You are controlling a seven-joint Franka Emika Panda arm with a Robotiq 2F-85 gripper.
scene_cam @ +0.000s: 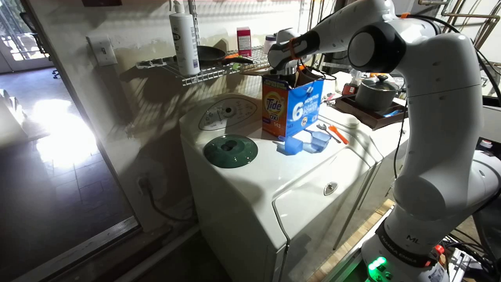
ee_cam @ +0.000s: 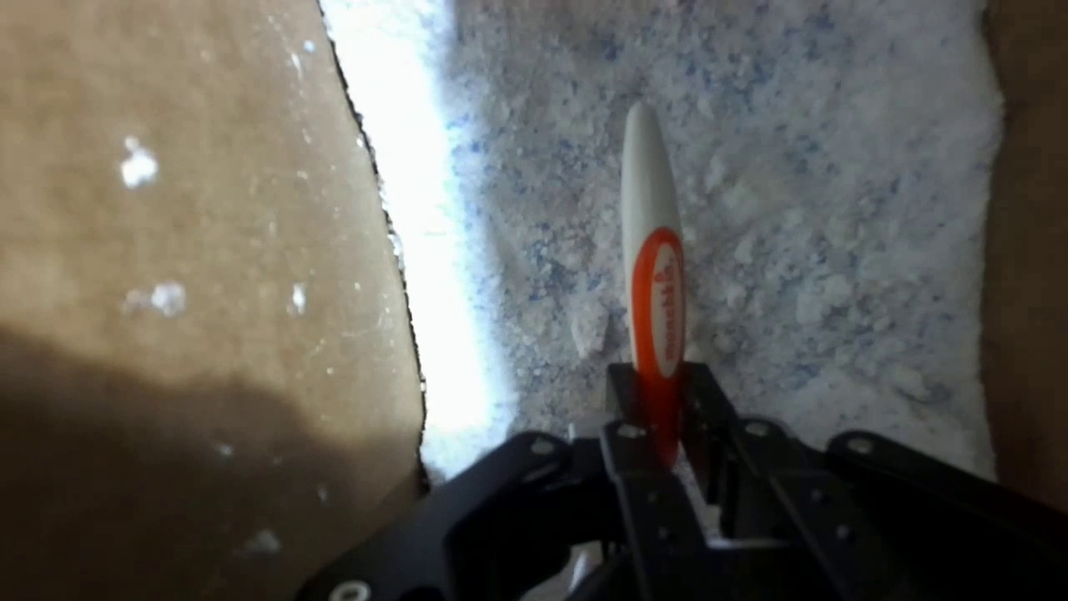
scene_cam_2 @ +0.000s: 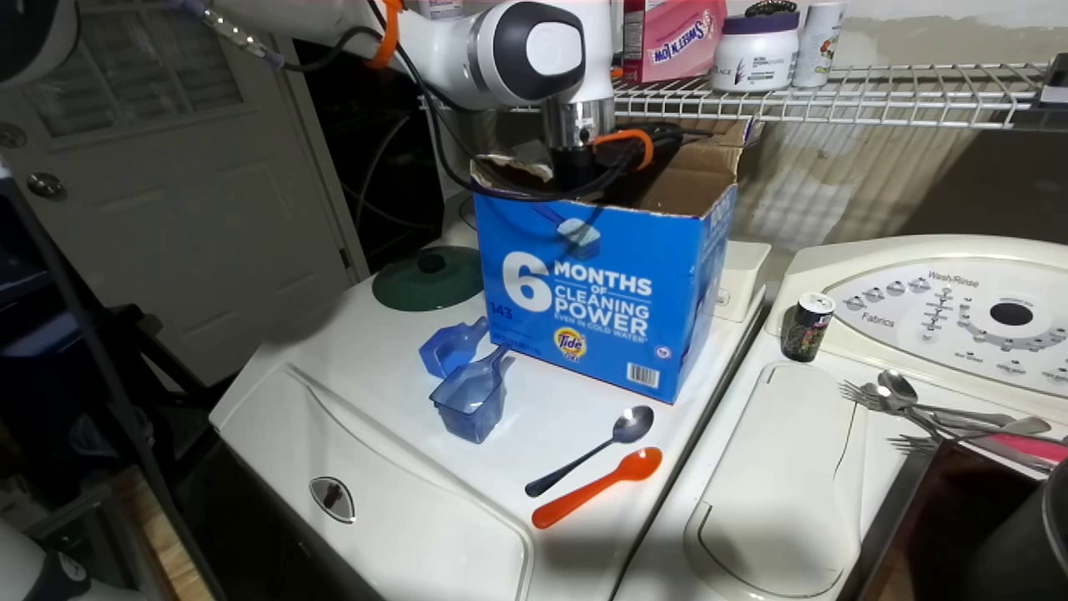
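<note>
- White-and-orange utensil [ee_cam: 656, 284] clamped in gripper [ee_cam: 661, 396], sticking out over powder [ee_cam: 768, 209], below box [scene_cam_2: 605, 284] top edge.
- Wrist view shows utensil and powder; box walls hide both in both exterior views.

Noted on the white appliance [scene_cam_2: 367, 338] below the tool [ee_cam: 659, 380], in both exterior views: two blue scoops [scene_cam_2: 472, 424] near each other; a metal spoon [scene_cam_2: 626, 429] just beside an orange spoon [scene_cam_2: 588, 495]; a green lid [scene_cam: 242, 156] lying flat. Recorded along the wall [scene_cam_2: 943, 33], higher than the tool: a wire shelf [scene_cam_2: 884, 123] bearing a dark pan [scene_cam: 211, 55], a white bottle [scene_cam: 184, 45], a pink Sweet'N Low box [scene_cam_2: 677, 37] and a purple-lidded jar [scene_cam_2: 755, 58]. Listed farther from the tool, on the neighbouring machine [scene_cam_2: 772, 476]: a small black can [scene_cam_2: 808, 327], loose metal cutlery [scene_cam_2: 898, 384] and a brown tray [scene_cam: 356, 113] holding a grey lidded pot [scene_cam: 375, 96]. Seen well apart from the tool: a panelled door [scene_cam_2: 158, 209].
</note>
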